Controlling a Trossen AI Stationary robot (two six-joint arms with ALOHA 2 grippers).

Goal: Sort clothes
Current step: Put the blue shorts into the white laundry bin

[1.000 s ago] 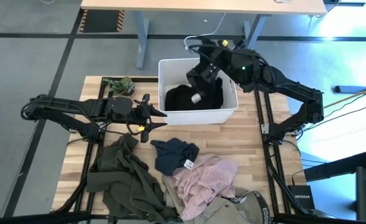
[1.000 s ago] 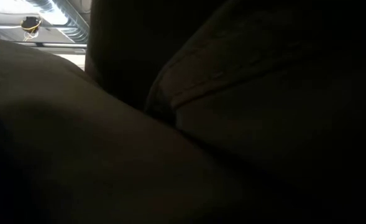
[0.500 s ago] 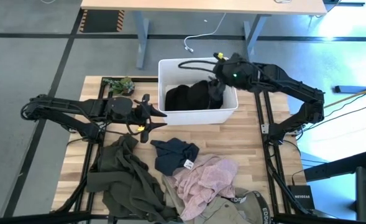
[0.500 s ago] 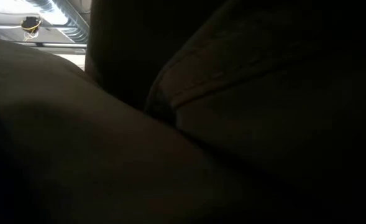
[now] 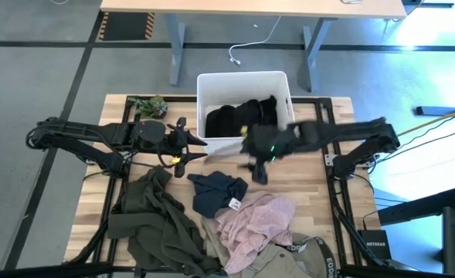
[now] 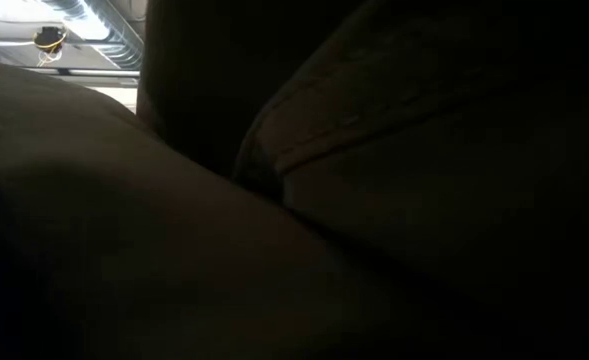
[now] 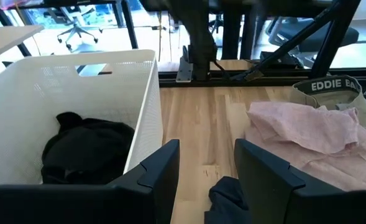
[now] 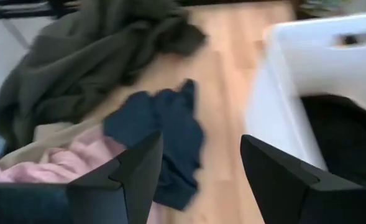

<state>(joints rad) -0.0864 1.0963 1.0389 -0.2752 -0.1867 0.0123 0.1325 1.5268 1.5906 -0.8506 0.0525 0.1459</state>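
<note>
The right gripper (image 5: 259,171) hangs empty, its fingers (image 8: 123,174) spread wide, above bare table. Just beside it lies the navy garment (image 5: 217,191), then the pink garment (image 5: 252,224); behind it, the black garment (image 5: 239,117) lies low in the white bin (image 5: 242,78). The left gripper (image 5: 190,147) waits open beside that bin.

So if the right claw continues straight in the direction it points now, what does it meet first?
Probably the navy blue garment, which lies ahead between the open fingers of the right claw in its wrist view; depth is uncertain.
</note>
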